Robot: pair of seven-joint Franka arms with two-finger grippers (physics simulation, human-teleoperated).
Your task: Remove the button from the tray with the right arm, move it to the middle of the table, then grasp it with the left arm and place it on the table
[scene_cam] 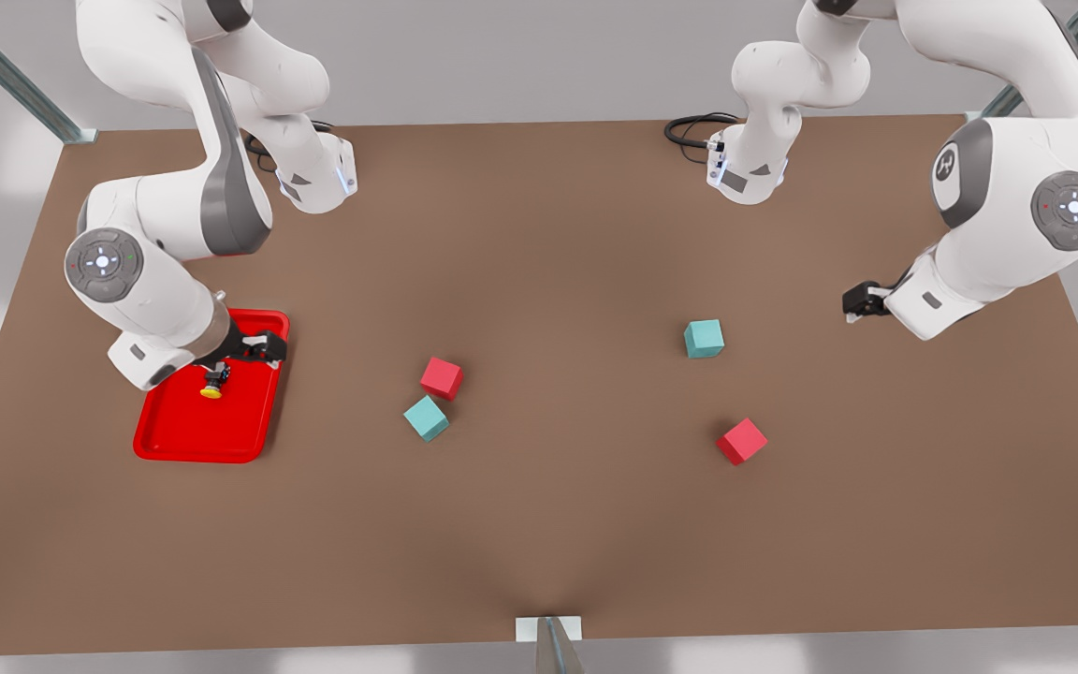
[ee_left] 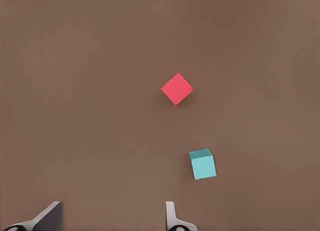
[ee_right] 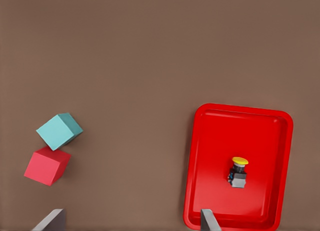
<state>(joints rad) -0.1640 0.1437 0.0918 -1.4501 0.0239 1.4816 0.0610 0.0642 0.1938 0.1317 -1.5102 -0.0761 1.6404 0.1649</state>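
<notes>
From my remote station I see the right arm (scene_cam: 141, 271) reaching over the tray (scene_cam: 174, 438), which lies near the worktop (scene_cam: 539, 524) edge on the front view's left. The right claw (scene_cam: 254, 348) hangs above the tray's far end, and from its wrist camera its fingers (ee_right: 209, 220) stand spread apart, holding nothing. The button (scene_cam: 212, 384) is inside the tray, lying on its side with the yellow cap toward the tray's near end, just beside the claw but not between its fingers; in the right wrist view the button (ee_right: 238, 172) sits toward the middle of the tray (ee_right: 210, 161), clear of the rim. A red cube (scene_cam: 442, 377) and a teal cube (scene_cam: 426, 417) lie just beside each other near the worktop's middle. The left arm (scene_cam: 1007, 225) waits at the opposite side edge, the left claw (scene_cam: 855, 303) held above bare worktop, its fingers (ee_left: 171, 216) set wide with nothing between them. Ahead of it, a second teal cube (scene_cam: 704, 338) lies toward the middle, and a second red cube (scene_cam: 741, 441) rests apart from it, closer to the near edge. Black cables (scene_cam: 693, 129) are coiled at the far edge by the left arm's base.
</notes>
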